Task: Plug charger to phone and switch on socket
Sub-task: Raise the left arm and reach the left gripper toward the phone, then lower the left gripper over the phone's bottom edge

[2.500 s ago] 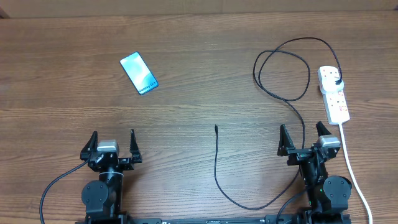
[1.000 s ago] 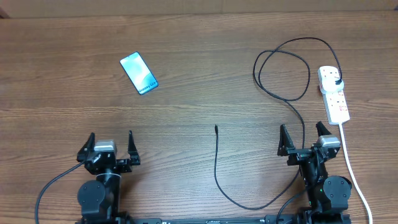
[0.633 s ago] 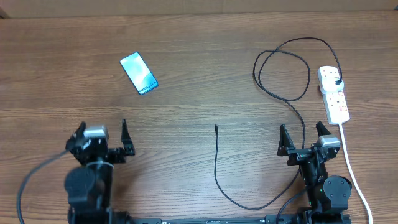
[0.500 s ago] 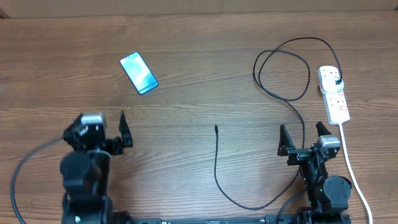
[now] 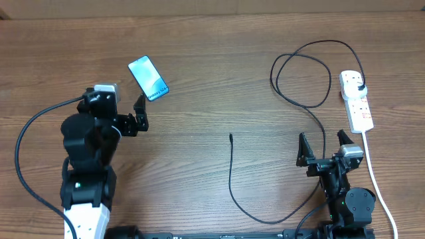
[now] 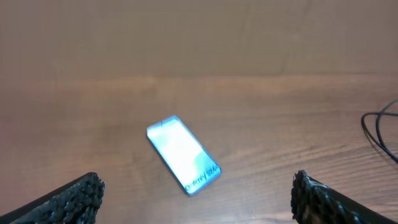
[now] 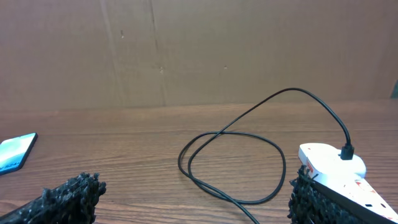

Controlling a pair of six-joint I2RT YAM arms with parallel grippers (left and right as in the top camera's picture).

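The slim rectangular smartphone [image 5: 148, 78] lay flat and slantwise on the brown wood-grain table [image 5: 199, 40]. Its screen was lit bright light blue, face up, with black edges and small dark lettering at the end nearer the robot.

The left gripper [image 5: 113, 101] hung just beside the phone, on the robot's side of it, with its black ribbed fingers [image 6: 74, 199] spread wide and nothing between them. In the left wrist view the phone sat between the two fingertips and farther out, touched by neither.

Well to the right of the phone and nearer the robot lay the small connector tip [image 5: 230, 136] of the long thin black charger cable [image 5: 231, 166]. From there the cable ran away from the phone in loose loops. Its black plug [image 5: 359, 86] sat in the white elongated power strip [image 5: 355, 99], far to the phone's right.

The right gripper [image 5: 323, 143], also far right of the phone, stood wide open and empty.
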